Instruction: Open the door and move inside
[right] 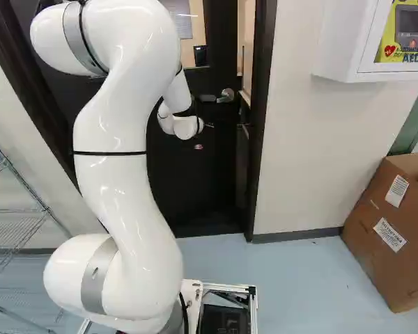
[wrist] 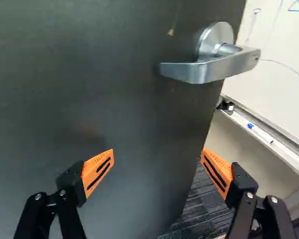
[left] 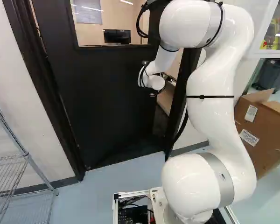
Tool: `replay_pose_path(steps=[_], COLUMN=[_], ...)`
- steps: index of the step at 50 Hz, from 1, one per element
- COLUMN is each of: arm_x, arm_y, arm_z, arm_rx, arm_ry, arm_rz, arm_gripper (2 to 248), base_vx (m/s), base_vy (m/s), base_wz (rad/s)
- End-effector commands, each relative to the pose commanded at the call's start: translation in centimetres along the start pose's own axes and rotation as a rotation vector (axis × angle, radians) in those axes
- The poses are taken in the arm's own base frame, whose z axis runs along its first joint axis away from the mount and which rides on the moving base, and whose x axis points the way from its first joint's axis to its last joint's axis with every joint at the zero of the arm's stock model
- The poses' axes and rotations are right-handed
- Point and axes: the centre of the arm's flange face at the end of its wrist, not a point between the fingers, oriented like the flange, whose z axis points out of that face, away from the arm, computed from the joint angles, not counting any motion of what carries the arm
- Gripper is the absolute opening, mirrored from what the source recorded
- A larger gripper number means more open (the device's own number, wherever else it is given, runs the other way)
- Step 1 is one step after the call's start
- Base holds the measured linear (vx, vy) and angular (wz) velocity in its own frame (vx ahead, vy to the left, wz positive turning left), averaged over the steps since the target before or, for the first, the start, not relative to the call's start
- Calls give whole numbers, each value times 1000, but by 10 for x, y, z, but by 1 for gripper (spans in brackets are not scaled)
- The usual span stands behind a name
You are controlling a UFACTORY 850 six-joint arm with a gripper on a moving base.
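Door (left: 102, 102) | dark, windowed | upright, ajar | silver lever handle (wrist: 204, 71) near free edge

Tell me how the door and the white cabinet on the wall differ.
The door is dark, while the cabinet is white. The door reaches down nearly to the floor; the cabinet is much smaller and hangs high on the wall. The door's window looks into a room, while the cabinet's front shows a yellow panel. Both have a paler or darker front broken by a framed opening.
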Motion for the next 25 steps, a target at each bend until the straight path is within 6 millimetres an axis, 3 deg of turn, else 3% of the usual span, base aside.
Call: replay_pose_path(steps=[14, 25], arm_x=[-5, -5], arm_y=[-30, -50], arm_z=[0, 13], arm_rx=[127, 186], arm_ry=[-40, -45], arm_rz=[-111, -160], arm_gripper=[247, 247], base_vx=[0, 0], base_vy=[0, 0], base_wz=[0, 0])
